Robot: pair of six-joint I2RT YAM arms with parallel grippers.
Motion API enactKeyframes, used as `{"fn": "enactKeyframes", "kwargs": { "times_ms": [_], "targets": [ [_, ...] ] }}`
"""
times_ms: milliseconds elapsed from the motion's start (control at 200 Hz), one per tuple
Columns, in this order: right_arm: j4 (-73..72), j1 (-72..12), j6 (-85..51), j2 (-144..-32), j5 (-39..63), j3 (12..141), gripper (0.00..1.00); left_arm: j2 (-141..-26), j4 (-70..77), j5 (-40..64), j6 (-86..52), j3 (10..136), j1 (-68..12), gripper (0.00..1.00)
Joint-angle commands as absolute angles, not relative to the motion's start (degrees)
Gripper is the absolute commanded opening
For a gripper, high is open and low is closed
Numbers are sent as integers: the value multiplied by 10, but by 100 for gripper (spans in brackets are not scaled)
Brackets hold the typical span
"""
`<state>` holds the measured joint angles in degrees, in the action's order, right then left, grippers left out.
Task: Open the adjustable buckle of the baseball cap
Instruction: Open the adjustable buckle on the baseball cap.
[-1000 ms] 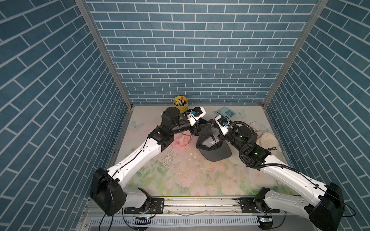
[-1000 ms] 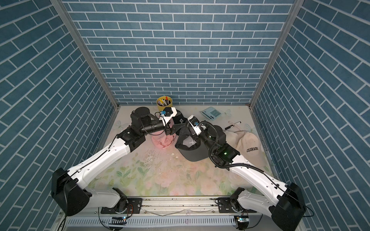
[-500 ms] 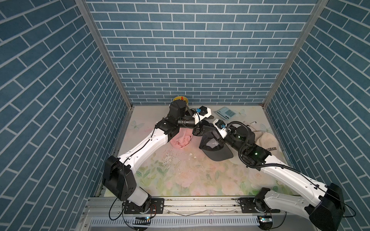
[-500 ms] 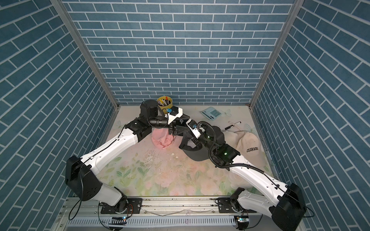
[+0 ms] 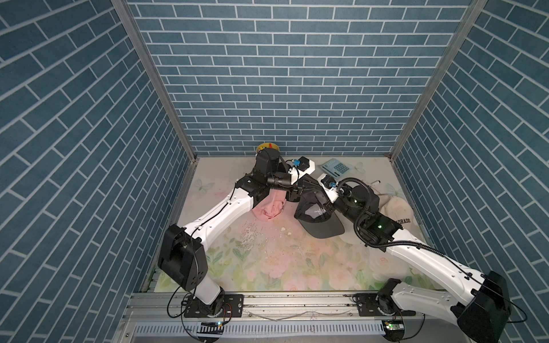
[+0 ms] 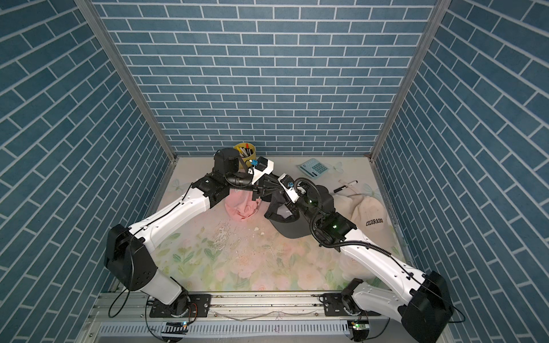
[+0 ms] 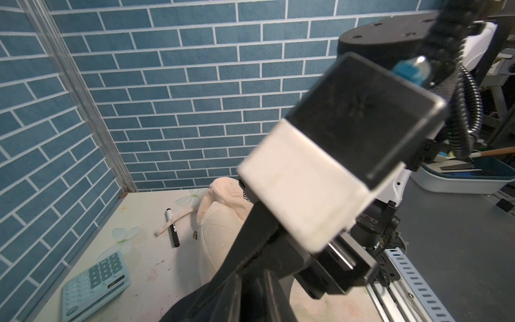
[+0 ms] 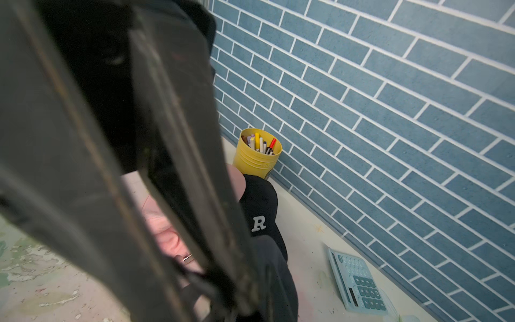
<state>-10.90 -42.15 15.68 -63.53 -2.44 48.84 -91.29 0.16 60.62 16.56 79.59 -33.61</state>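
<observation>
- "COLORADO", dark block capitals, arched: side of cream fabric baseball cap (image 6: pixel 370 215); in a top view only "ORADO" shows on the cap (image 5: pixel 396 212).
- "R", white serif capital: black fabric cap (image 8: pixel 260 206), right wrist view.
- White script mark, illegible: inside of dark grey baseball cap (image 5: pixel 319 215).
- Key digits, too small to read: pale teal plastic calculator (image 8: pixel 359 281).
- White label print, blurred: black marker pen (image 7: pixel 172 228).

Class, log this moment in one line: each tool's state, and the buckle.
right tool: shut on cap | left tool: at cap's rear, grip unclear | buckle: hidden
</observation>
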Motion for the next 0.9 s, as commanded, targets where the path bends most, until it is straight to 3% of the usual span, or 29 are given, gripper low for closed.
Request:
{"fn": "enactKeyframes", "kwargs": {
  "times_ms": [0, 140, 545, 865, 895],
  "targets": [
    [-144, -417, 138, -627, -31, 484, 0, -904, 9, 605, 164, 799, -332, 11],
    [-150, -411, 131, -626, -34, 481, 0, -902, 9, 584, 168, 801, -332, 0],
    [-175, -390, 70, -604, -127, 456, 0, -855, 44, 505, 165, 752, -331, 0],
    [-180, -386, 49, -607, -132, 465, 0, -845, 84, 477, 132, 716, -332, 0],
    [-174, -386, 47, -610, -127, 471, 0, -845, 90, 473, 127, 716, -331, 8]
  ]
}}
